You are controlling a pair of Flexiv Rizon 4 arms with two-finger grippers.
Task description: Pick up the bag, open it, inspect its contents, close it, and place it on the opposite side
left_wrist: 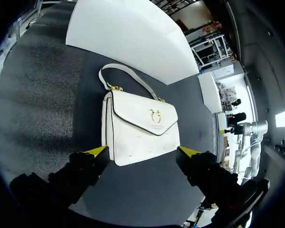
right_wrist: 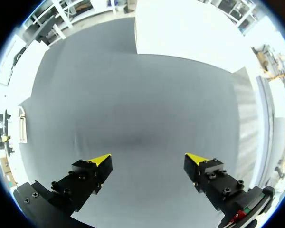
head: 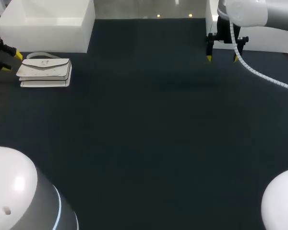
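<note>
Head view: white bag (head: 44,72) flat on table (head: 149,134), far left, just beside white box (head: 48,24); left fingers (head: 17,56) apart, near bag's strap end; right fingers (head: 209,58) apart, well away at far right.
Left wrist view: bag (left_wrist: 140,126) flap up, ahead of spread fingers.
Right wrist view: fingers apart above table; bag (right_wrist: 22,124) far off.

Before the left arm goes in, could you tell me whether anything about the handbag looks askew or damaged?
Nothing stands out. The white handbag lies flat on the table beside the white box, flap closed, strap looped out, no clear damage. The left gripper hangs open just short of it.
</note>
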